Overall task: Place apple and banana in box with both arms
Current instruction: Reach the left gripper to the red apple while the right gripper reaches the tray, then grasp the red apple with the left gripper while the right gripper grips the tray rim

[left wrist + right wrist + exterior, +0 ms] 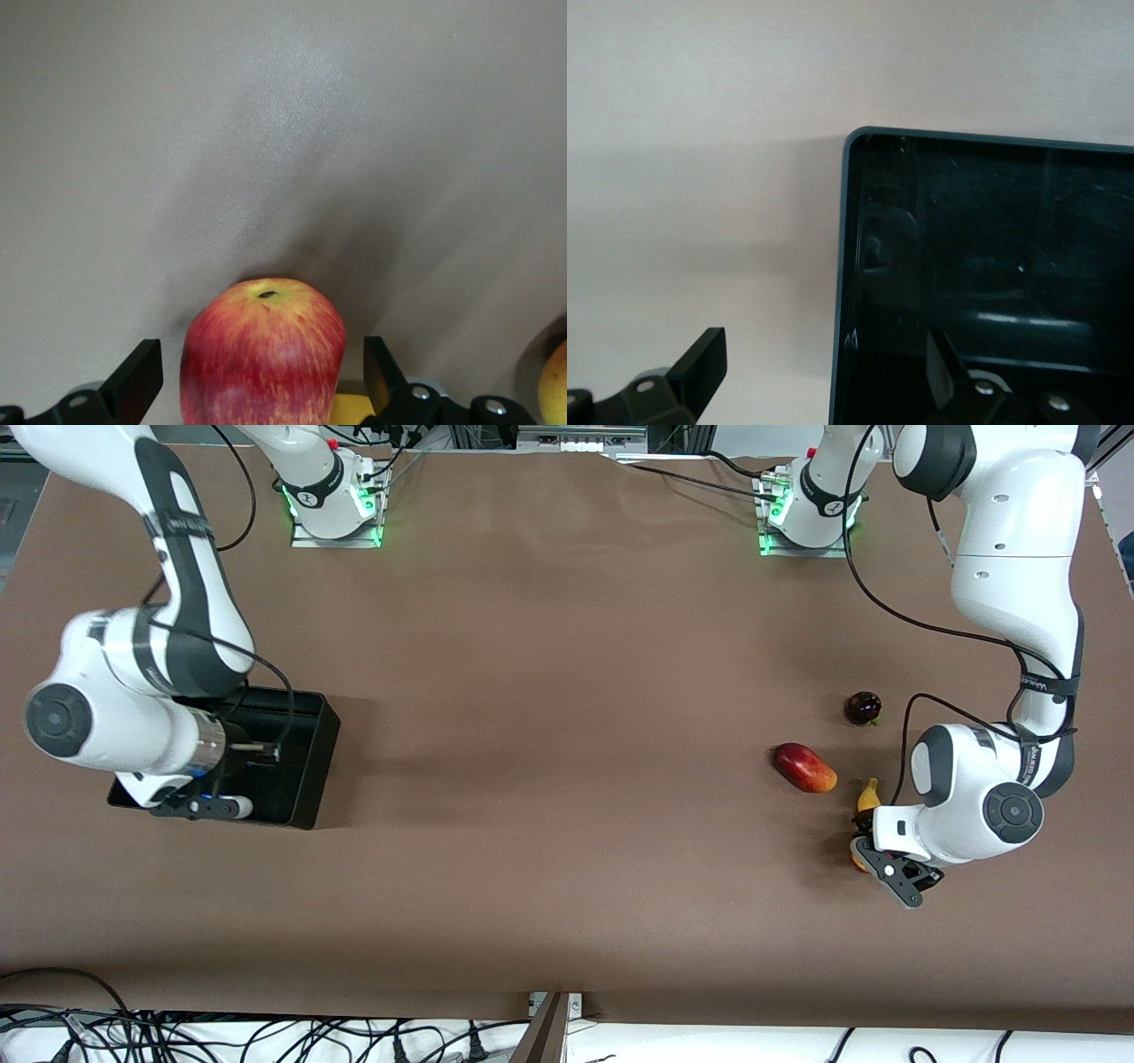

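While the brown tabletop (567, 779) lies wide, the black box (306, 779) sits at the right arm's end, the right claw (824, 376) open over its rim. At the left arm's end, the left claw (263, 376) straddles the apple (263, 354), open, beside the banana (869, 794). Firm, smooth, likely slippery: grip its widest middle.

Two white jointed arms (1019, 540) with dark grey joint caps and bands, black cables looped along them, green lights at the bases, black two-finger jaws with silver screws, one bare metal wrist ring
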`<state>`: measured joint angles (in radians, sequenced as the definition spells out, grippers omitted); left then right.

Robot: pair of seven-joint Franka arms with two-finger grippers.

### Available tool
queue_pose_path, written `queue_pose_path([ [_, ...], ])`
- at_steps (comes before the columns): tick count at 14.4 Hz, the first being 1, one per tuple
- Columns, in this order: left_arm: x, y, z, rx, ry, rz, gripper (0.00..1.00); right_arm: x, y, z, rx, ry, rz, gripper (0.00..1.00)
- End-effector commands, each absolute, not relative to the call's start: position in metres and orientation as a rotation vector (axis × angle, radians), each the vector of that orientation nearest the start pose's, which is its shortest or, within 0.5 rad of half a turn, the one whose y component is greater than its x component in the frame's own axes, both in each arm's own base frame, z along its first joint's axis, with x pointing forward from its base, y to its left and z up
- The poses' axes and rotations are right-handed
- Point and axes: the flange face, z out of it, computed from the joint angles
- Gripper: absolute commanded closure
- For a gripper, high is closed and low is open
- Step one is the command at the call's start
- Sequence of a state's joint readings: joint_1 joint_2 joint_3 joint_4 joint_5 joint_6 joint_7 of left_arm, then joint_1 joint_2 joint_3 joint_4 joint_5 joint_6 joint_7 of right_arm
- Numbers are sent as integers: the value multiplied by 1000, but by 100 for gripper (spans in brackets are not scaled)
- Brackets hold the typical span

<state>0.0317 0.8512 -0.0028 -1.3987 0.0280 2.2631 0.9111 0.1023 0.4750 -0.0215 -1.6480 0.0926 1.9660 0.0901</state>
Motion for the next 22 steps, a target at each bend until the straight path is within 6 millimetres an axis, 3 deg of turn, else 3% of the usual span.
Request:
queue_pose_path([
  [1, 733, 30, 191, -2813, 1390, -27, 0, 648, 59, 296, -3063, 160, 204, 2],
  [3, 733, 30, 190, -2818, 1388, -27, 0, 639, 57, 276, -3066, 169, 187, 10],
  [6, 733, 30, 189, -2819, 1389, -23, 22, 629, 55, 256, -3071, 178, 177, 30],
  [7, 733, 31, 189, -2818, 1388, -19, 36, 626, 55, 251, -3072, 178, 177, 39],
  [9, 733, 30, 190, -2814, 1395, -13, 54, 623, 56, 248, -3073, 174, 180, 62],
  [13, 735, 30, 198, -2814, 1384, -26, 54, 624, 57, 248, -3078, 166, 179, 100],
  [18, 739, 28, 216, -2787, 1393, -49, 54, 625, 72, 251, -3082, 134, 171, 100],
  [22, 740, 34, 248, -2786, 1379, -54, 54, 636, 101, 278, -3081, 54, 117, 100],
])
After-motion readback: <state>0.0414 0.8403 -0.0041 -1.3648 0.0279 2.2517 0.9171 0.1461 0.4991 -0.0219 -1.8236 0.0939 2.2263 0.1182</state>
